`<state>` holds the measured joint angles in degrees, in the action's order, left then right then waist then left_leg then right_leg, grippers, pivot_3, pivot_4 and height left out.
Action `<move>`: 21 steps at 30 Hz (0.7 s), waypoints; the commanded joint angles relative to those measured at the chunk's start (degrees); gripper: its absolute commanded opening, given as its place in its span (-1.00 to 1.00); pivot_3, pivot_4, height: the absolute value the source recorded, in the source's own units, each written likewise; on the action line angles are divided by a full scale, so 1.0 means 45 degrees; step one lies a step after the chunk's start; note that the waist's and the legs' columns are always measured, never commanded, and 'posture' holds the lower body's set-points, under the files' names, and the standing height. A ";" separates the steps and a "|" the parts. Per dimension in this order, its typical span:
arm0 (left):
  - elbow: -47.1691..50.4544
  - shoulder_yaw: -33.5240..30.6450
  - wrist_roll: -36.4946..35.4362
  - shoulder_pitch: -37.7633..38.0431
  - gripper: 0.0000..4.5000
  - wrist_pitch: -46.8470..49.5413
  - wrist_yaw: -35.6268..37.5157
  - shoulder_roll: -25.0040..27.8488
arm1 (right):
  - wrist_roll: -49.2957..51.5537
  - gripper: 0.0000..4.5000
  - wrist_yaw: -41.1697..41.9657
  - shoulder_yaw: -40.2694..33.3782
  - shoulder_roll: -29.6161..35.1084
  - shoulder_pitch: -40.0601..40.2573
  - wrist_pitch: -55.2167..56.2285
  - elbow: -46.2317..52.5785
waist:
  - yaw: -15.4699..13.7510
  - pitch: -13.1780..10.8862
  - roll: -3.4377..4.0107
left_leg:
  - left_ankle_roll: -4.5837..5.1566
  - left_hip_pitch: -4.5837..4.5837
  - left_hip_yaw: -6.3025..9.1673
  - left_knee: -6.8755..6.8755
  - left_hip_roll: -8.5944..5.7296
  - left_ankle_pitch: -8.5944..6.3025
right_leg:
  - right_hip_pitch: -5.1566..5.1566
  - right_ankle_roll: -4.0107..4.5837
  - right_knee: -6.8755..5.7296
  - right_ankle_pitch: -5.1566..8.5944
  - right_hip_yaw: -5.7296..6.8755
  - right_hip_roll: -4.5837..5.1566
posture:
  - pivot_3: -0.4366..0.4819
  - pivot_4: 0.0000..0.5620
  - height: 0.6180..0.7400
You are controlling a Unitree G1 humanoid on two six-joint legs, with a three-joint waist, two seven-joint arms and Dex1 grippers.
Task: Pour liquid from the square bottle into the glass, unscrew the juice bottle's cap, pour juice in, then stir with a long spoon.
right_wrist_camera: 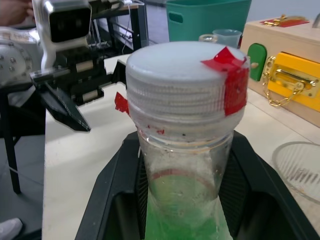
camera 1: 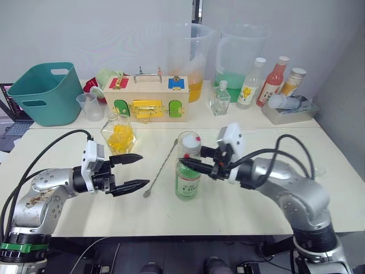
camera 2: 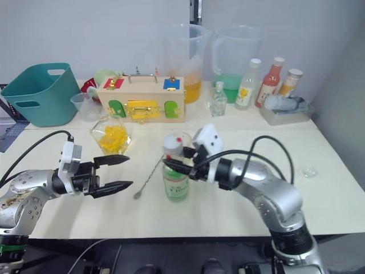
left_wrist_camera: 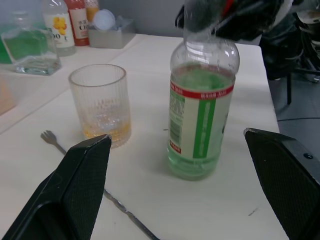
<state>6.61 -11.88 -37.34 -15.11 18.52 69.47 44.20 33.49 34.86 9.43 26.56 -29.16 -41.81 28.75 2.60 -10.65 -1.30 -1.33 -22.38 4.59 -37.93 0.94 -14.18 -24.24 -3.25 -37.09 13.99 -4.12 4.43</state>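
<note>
Uncapping step: right gripper [camera 1: 191,164] clasps the juice bottle [camera 1: 187,174] at its neck under the cap [right_wrist_camera: 186,82]; left gripper [camera 1: 132,171], jaws spread beside the bottle, stays open while the right one next lets go.

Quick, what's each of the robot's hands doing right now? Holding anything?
Left end effector: open, holding nothing, beside the juice bottle.
Right end effector: fingers on either side of the bottle's neck, under the cap; it grips the bottle.

Left gripper [camera 1: 134,170] gapes open; right gripper [camera 1: 188,164] clamps, arm bent inward.
</note>
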 commanded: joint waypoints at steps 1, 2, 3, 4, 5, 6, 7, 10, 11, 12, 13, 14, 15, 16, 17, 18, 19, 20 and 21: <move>0.0529 -0.0508 -0.0103 0.0064 1.00 -0.0215 -0.0122 0.0116 | -0.0704 -0.41 0.0080 0.0103 -0.0176 0.0156 0.1017 -0.0081 | -0.0003 0.0002 -0.0002 | 0.0000 0.0001 -0.0002 0.0000 -0.0001 0.0000 | 0.0001 0.0000 0.0000 0.0000 -0.0001 0.0001 | -0.05 -0.47 1.00; 0.0582 -0.0540 -0.0061 0.0160 1.00 -0.0240 -0.0141 0.0119 | -0.0856 -0.41 0.0164 0.0199 -0.0128 0.0227 0.1124 -0.0163 | -0.0002 0.0002 -0.0003 | 0.0000 0.0008 -0.0001 0.0000 0.0000 0.0000 | 0.0009 0.0000 0.0000 0.0000 0.0000 0.0001 | -0.05 -0.47 1.00; 0.0606 -0.0568 0.0037 0.0221 1.00 -0.0338 -0.0187 0.0114 | -0.0935 -0.41 0.0251 0.0265 -0.0070 0.0266 0.1161 -0.0217 | -0.0002 0.0002 -0.0003 | 0.0000 0.0015 -0.0001 0.0000 0.0000 0.0000 | 0.0016 0.0000 0.0001 0.0000 0.0000 0.0001 | -0.05 -0.47 1.00; 0.0611 -0.0598 0.0107 0.0251 1.00 -0.0413 -0.0252 0.0098 | -0.0967 -0.18 0.0345 0.0306 -0.0025 0.0289 0.1167 -0.0255 | 0.0011 0.0002 -0.0003 | 0.0000 0.0017 -0.0001 0.0000 0.0000 0.0000 | 0.0017 0.0000 0.0001 0.0000 -0.0001 0.0000 | -0.05 -0.47 1.00; 0.0621 -0.0629 0.0111 0.0268 1.00 -0.0432 -0.0322 0.0077 | -0.0945 0.07 0.0450 0.0300 -0.0007 0.0296 0.1174 -0.0288 | 0.0019 0.0002 -0.0003 | -0.0001 0.0020 -0.0001 0.0000 0.0004 0.0001 | 0.0016 0.0001 0.0000 0.0000 -0.0001 -0.0004 | -0.05 -0.47 1.00; 0.0630 -0.0643 0.0091 0.0276 1.00 -0.0445 -0.0377 0.0062 | -0.0829 0.22 0.0556 0.0231 -0.0014 0.0279 0.1149 -0.0318 | 0.0009 0.0002 -0.0003 | -0.0002 0.0022 -0.0001 0.0000 0.0006 0.0002 | 0.0015 0.0004 0.0000 0.0002 0.0000 -0.0006 | -0.05 -0.47 1.00; 0.0646 -0.0640 0.0071 0.0293 1.00 -0.0462 -0.0414 0.0054 | -0.0722 0.36 0.0724 0.0170 0.0022 0.0243 0.1140 -0.0339 | 0.0002 0.0002 -0.0003 | -0.0002 0.0026 -0.0001 0.0000 0.0007 0.0002 | 0.0018 0.0006 -0.0003 0.0003 0.0000 -0.0007 | -0.05 -0.47 1.00; 0.0746 -0.0601 0.0039 0.0366 1.00 -0.0468 -0.0473 0.0059 | -0.0215 0.83 0.1423 -0.0116 0.0271 -0.0036 0.0939 -0.0422 | -0.0001 0.0002 -0.0004 | -0.0005 0.0020 -0.0001 0.0000 0.0004 0.0003 | 0.0016 0.0006 -0.0002 0.0003 -0.0001 -0.0004 | -0.05 -0.47 1.00; 0.0769 -0.0578 0.0101 0.0393 1.00 -0.0531 -0.0491 0.0066 | -0.0111 0.98 0.1647 -0.0196 0.0365 -0.0116 0.0922 -0.0461 | -0.0003 0.0002 -0.0003 | -0.0005 0.0019 -0.0001 0.0000 0.0004 0.0003 | 0.0016 0.0006 -0.0002 0.0003 0.0000 -0.0003 | -0.05 -0.47 1.00; 0.0774 -0.0605 0.0163 0.0373 1.00 -0.0621 -0.0651 -0.0008 | -0.0227 0.99 0.2062 -0.0224 0.0680 -0.0192 0.1095 -0.0594 | -0.0004 0.0002 -0.0003 | -0.0004 0.0018 0.0000 0.0000 0.0004 0.0003 | 0.0015 0.0006 -0.0002 0.0003 0.0000 -0.0003 | -0.05 -0.47 1.00; 0.0775 -0.0640 0.0180 0.0333 1.00 -0.0666 -0.0803 -0.0077 | -0.0387 0.99 0.2565 -0.0257 0.1065 -0.0250 0.1373 -0.0800 | -0.0006 0.0002 -0.0003 | -0.0004 0.0017 0.0001 0.0000 0.0004 0.0003 | 0.0014 0.0006 -0.0002 0.0003 0.0001 -0.0003 | -0.05 -0.47 1.00; 0.0786 -0.0657 0.0203 0.0313 1.00 -0.0721 -0.0904 -0.0119 | -0.0379 0.99 0.3122 -0.0373 0.1425 -0.0273 0.1572 -0.1062 | -0.0011 0.0002 -0.0003 | -0.0004 0.0016 0.0001 0.0000 0.0004 0.0003 | 0.0014 0.0006 -0.0001 0.0003 0.0001 -0.0002 | -0.05 -0.47 1.00; 0.0798 -0.0662 0.0212 0.0301 1.00 -0.0749 -0.0967 -0.0145 | -0.0350 0.99 0.3493 -0.0448 0.1660 -0.0279 0.1718 -0.1255 | -0.0034 0.0001 -0.0005 | -0.0004 0.0016 0.0001 0.0000 0.0002 0.0003 | 0.0018 0.0006 0.0001 0.0003 0.0002 -0.0001 | -0.05 -0.47 1.00; 0.0823 -0.0648 0.0229 0.0318 1.00 -0.0760 -0.0967 -0.0134 | -0.0241 0.99 0.4233 -0.0499 0.2024 -0.0339 0.1945 -0.1526 | -0.0043 0.0000 -0.0008 | -0.0004 0.0016 0.0000 0.0000 0.0001 0.0003 | 0.0020 0.0006 0.0004 0.0003 0.0003 0.0001 | -0.05 -0.47 1.00; 0.0861 -0.0643 0.0238 0.0354 1.00 -0.0765 -0.0966 -0.0119 | -0.0038 0.99 0.4952 -0.0580 0.2313 -0.0423 0.2082 -0.1790 | -0.0045 -0.0001 -0.0008 | -0.0004 0.0015 0.0001 0.0000 0.0002 0.0003 | 0.0021 0.0006 0.0006 0.0003 0.0005 0.0000 | -0.05 -0.47 1.00; 0.0911 -0.0648 0.0236 0.0407 1.00 -0.0762 -0.0962 -0.0100 | 0.0326 0.99 0.5850 -0.0720 0.2557 -0.0620 0.2162 -0.2178 | -0.0037 -0.0001 -0.0008 | -0.0004 0.0014 -0.0001 0.0000 0.0001 0.0003 | 0.0020 0.0005 0.0009 0.0003 0.0005 0.0001 | -0.05 -0.47 1.00; 0.0961 -0.0658 0.0226 0.0453 1.00 -0.0754 -0.0965 -0.0085 | 0.0488 0.99 0.6530 -0.0828 0.2706 -0.0793 0.2421 -0.2494 | -0.0032 -0.0001 -0.0008 | -0.0004 0.0016 -0.0001 0.0000 0.0002 0.0003 | 0.0021 0.0006 0.0008 0.0004 0.0004 0.0000 | -0.05 -0.47 1.00; 0.1046 -0.0694 0.0204 0.0523 1.00 -0.0738 -0.0979 -0.0064 | 0.0621 0.99 0.7284 -0.0812 0.2864 -0.1091 0.2508 -0.2922 | -0.0009 -0.0001 -0.0008 | -0.0004 0.0015 -0.0002 0.0000 0.0003 0.0003 | 0.0020 0.0006 0.0010 0.0003 0.0004 -0.0001 | -0.05 -0.47 1.00; 0.1107 -0.0720 0.0188 0.0571 1.00 -0.0726 -0.0993 -0.0050 | 0.0671 0.99 0.7793 -0.0772 0.2966 -0.1300 0.2591 -0.3230 | 0.0033 -0.0001 -0.0009 | -0.0004 0.0017 -0.0002 0.0000 0.0006 0.0003 | 0.0019 0.0006 0.0008 0.0004 0.0004 -0.0003 | -0.05 -0.47 1.00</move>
<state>9.44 -13.29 -36.06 -12.69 16.19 65.26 43.45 34.91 65.81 7.76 39.47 -33.33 -32.00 14.76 2.75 -10.66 -1.34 -1.35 -22.30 4.56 -37.93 0.98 -14.17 -24.17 -3.22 -37.05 14.01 -4.11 4.40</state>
